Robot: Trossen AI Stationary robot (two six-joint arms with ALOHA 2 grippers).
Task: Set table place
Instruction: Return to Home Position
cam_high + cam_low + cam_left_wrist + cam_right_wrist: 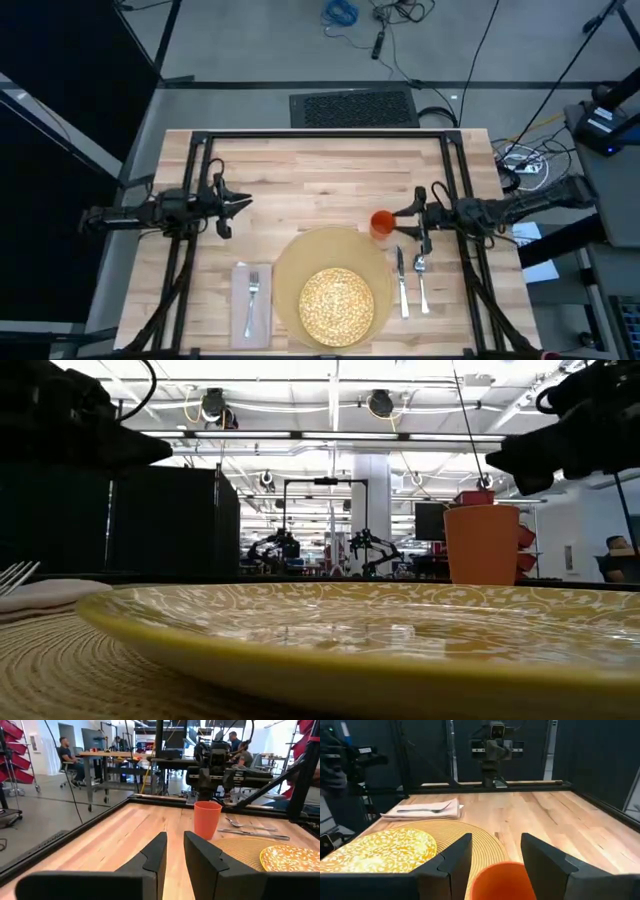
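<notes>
- Your right gripper (496, 840) stood released, jaws wide. The cup (502, 881) sat between its fingers (454, 857), and as far as the wrist view showed it touched neither.
- The main risk, as I judge it, was the retreat. If you pulled away on any line but straight back, a finger could clip the cup and tip or drag it.
- The knife (401, 285) and spoon (421, 280) lay just near of that gripper, so a low sweep could knock them askew.
- Your left gripper (235, 205) hovered empty over the table (320, 170) at the left, its fingers a narrow gap apart, well clear of everything.
- The place looked complete:
  - The plate (336, 305) was on the mat (290, 260), towards its near edge.
  - The fork (253, 290) lay on the napkin (243, 310) to the left.
  - The knife, then the spoon, lay to the right.
  - The cup stood upright at the mat's far right rim. You couldn't tell whether its base sat on the mat or just off it.
</notes>
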